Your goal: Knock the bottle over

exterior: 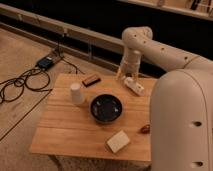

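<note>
The small white bottle lies on its side on the wooden table, near the far right edge, behind the black bowl. My gripper hangs from the cream arm above and behind the bottle. Whether it touches the bottle I cannot tell.
A white paper cup stands left of the bowl. A brown flat object lies at the far edge. A cream block and a small reddish object lie near the front right. My body fills the right side. Cables lie on the floor to the left.
</note>
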